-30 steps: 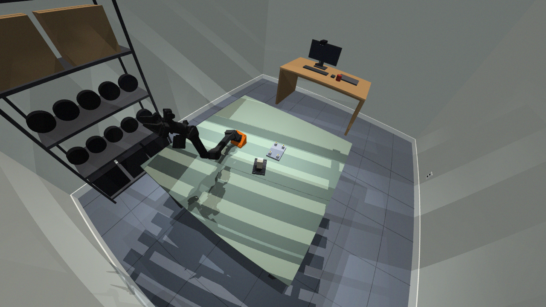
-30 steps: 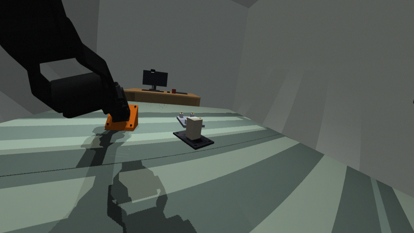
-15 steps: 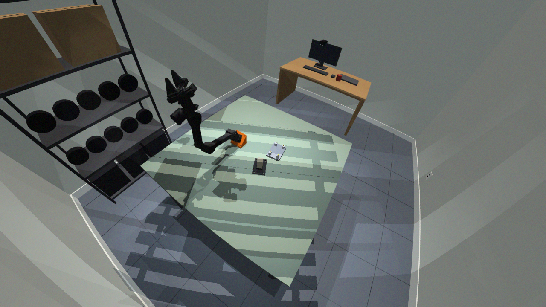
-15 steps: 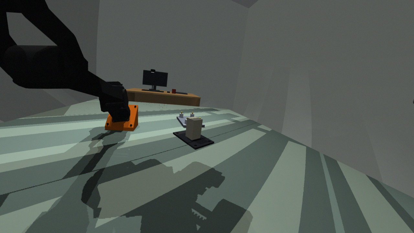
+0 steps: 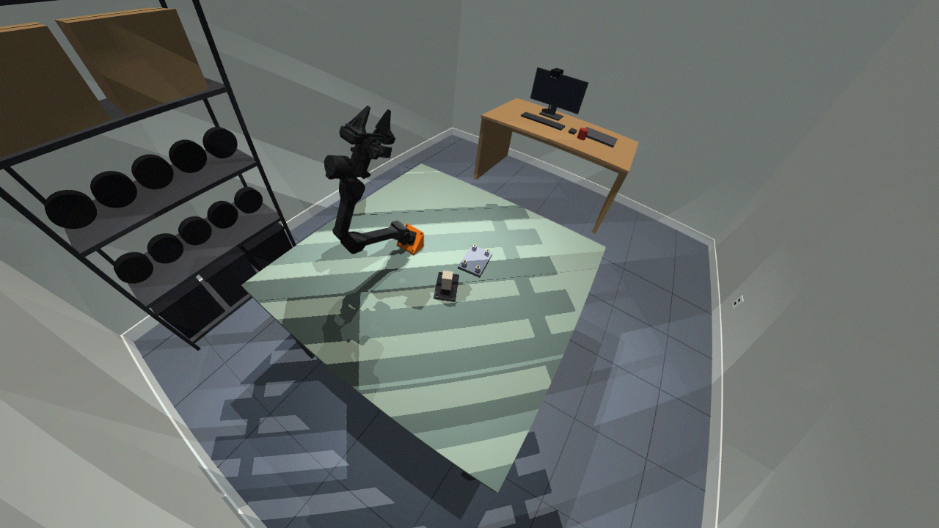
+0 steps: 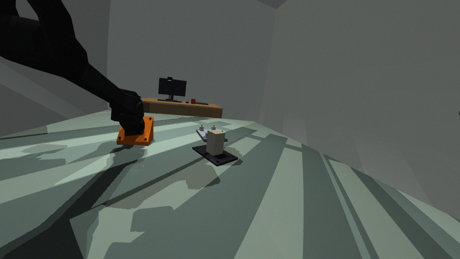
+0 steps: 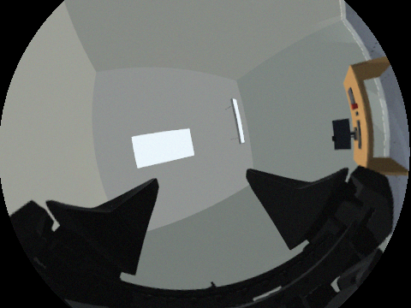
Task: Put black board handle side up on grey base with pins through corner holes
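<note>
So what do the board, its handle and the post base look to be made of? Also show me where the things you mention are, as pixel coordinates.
Board (image 5: 438, 295) (image 6: 205, 153): probably matte plastic, dark with no bright glints. Handle (image 5: 447, 281) (image 6: 214, 142): perhaps wood or plastic, plain beige without visible grain. Base (image 5: 474, 260) (image 6: 202, 132): painted metal or plastic, evenly pale grey.

Black flat board, handle side up, lying flat on table | small hole near each visible corner | square beige handle on top, upright | grey base with four posts, gold-tipped, standing just beside, apart from board | not yet joined together
</note>
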You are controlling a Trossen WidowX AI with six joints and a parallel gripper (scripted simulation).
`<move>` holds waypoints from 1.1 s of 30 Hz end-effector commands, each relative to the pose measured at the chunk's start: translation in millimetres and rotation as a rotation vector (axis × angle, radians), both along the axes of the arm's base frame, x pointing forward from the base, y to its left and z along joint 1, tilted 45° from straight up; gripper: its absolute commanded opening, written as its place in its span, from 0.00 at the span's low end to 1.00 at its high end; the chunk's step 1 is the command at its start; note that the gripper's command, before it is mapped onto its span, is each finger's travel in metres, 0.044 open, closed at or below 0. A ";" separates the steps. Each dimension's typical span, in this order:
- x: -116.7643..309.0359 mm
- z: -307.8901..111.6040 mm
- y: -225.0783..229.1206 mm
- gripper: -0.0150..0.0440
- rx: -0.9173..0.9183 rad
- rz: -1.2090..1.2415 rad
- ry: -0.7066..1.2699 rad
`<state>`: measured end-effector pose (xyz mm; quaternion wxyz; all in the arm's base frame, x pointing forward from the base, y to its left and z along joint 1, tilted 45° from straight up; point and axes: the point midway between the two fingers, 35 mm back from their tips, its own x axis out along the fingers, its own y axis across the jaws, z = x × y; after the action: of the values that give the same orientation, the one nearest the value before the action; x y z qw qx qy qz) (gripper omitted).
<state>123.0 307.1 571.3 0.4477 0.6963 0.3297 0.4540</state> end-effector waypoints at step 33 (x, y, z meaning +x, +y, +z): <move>207.4 -389.3 -261.3 1.00 -2.435 0.045 0.137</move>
<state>341.1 83.2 199.4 0.8391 -0.0719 0.5148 -0.1607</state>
